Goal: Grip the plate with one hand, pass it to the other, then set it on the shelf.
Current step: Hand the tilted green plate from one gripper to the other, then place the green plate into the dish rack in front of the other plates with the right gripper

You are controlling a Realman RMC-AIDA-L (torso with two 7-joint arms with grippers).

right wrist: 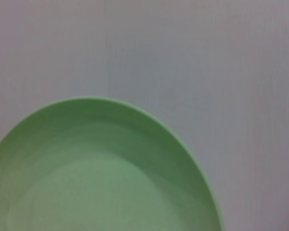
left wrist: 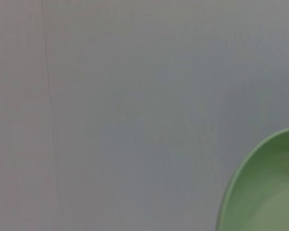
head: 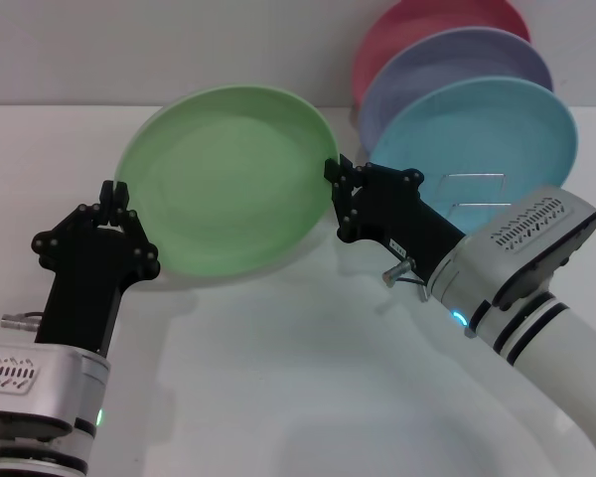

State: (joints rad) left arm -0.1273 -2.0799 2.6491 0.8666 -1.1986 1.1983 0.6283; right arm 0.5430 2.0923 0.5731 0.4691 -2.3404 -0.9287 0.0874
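The light green plate (head: pixel 228 179) hangs tilted above the white table, its face towards me. My right gripper (head: pixel 338 191) is shut on its right rim, one black finger in front of the edge and one behind. My left gripper (head: pixel 116 199) is at the plate's left rim, and I cannot see whether it touches. The plate (right wrist: pixel 96 178) fills the lower part of the right wrist view. Only an edge of the plate (left wrist: pixel 265 187) shows in a corner of the left wrist view. The shelf (head: pixel 477 176) shows as thin silver wire loops at the back right, behind my right arm.
A light blue plate (head: pixel 497 124), a lavender plate (head: pixel 457 60) and a pink plate (head: pixel 427 20) stand upright in the wire rack at the back right. A grey wall runs behind the table (head: pixel 278 378).
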